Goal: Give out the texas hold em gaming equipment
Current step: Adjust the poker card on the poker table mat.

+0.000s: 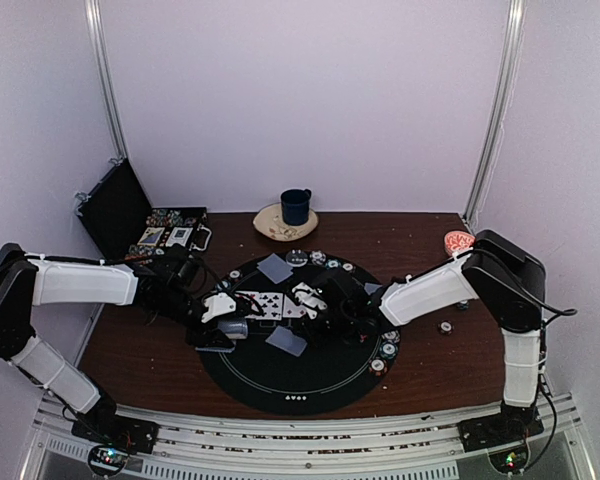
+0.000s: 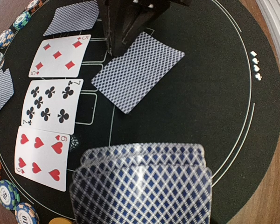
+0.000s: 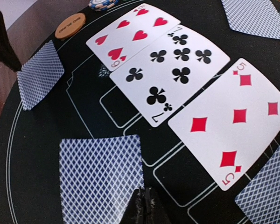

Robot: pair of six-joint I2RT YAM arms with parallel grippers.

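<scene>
My left gripper [image 1: 225, 330] is shut on a fanned deck of blue-backed playing cards [image 2: 142, 186], which hides its fingers. Three face-up cards lie in a row on the black round mat [image 1: 280, 385]: five of diamonds [image 3: 233, 116], seven of clubs [image 3: 170, 70] and six of hearts [image 3: 130, 32]. A face-down card [image 3: 100, 179] lies below them. My right gripper [image 3: 147, 205] is shut, its tips at the middle of that card's long edge; whether they pinch the card does not show. More face-down cards [image 2: 72, 16] lie around. Striped poker chips [image 2: 9, 193] line the mat's rim, beside an orange button disc [image 3: 70, 25].
A dark blue mug [image 1: 296, 206] stands on a pale dish [image 1: 272, 226] behind the mat. A red-patterned small bowl [image 1: 458, 241] sits at the back right. An open black case [image 1: 120, 210] with chips and cards is at the back left. A lone chip [image 1: 445, 326] lies on the wood.
</scene>
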